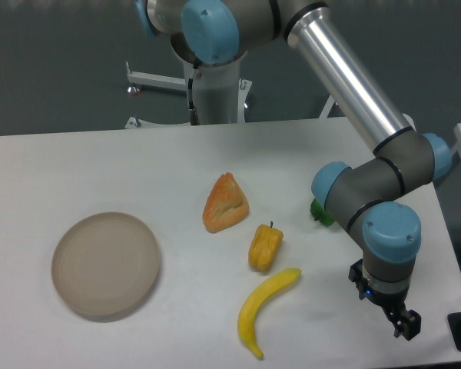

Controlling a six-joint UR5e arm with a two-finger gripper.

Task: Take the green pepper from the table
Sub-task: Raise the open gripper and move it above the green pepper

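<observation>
White table (100, 161) — arm (369, 192) hides green pepper (318, 212).

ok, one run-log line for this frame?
phase: pre-grasp | gripper: near table front-right edge, jaws state unclear, nothing held | green pepper: on table, mostly hidden behind arm | not picked yet

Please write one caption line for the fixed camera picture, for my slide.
UR5e gripper low near the table's front right corner, the green pepper mostly hidden behind its wrist, far from the beige plate.

White matte table (100, 161); beige round plate (106, 265); yellow banana (265, 307); orange-yellow pepper (266, 247), dark stem; orange bread wedge (225, 204); green pepper (320, 213) sliver, frame right.
</observation>
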